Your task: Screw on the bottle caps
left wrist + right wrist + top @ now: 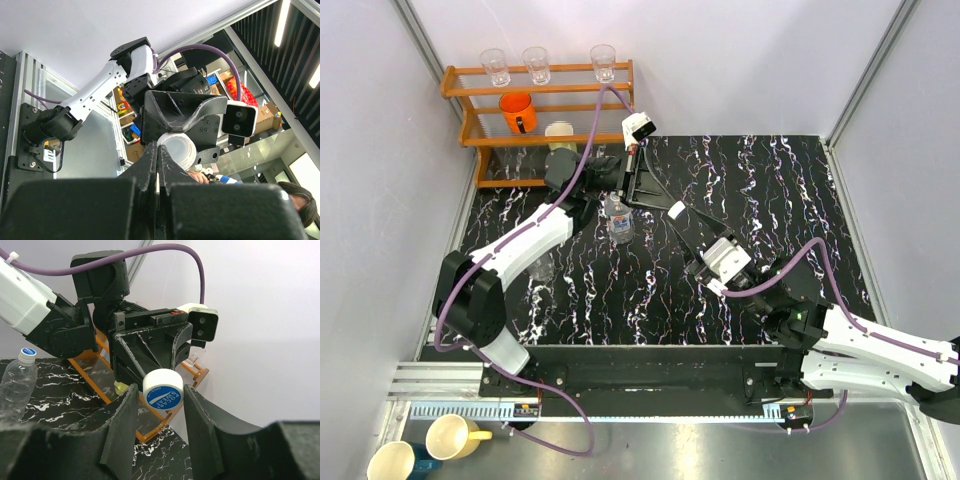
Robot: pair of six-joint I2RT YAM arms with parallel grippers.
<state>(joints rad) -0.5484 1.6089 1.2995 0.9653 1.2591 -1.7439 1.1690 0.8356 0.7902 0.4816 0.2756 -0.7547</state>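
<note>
Bottle cap: white with a blue printed top, held in the air between the two grippers. The top faces the right wrist camera.
Right gripper: fingers sit close on both sides of the bottle cap. One side looks to be touching and the other shows a sliver of gap, so cannot tell if it is clamped.
Left gripper: fingers pressed flat together, tips right at the bottle cap's edge. Cannot tell if they pinch the rim.
Gripper layout: the two meet tip to tip over the far middle of the table.
Bottle: clear, upright on the table, just beside the left gripper, touched by neither.
Fitted cap: white with blue on top, sits on the bottle's neck.
Rack: orange, in the far left corner, with glasses on top and an orange cup below.
</note>
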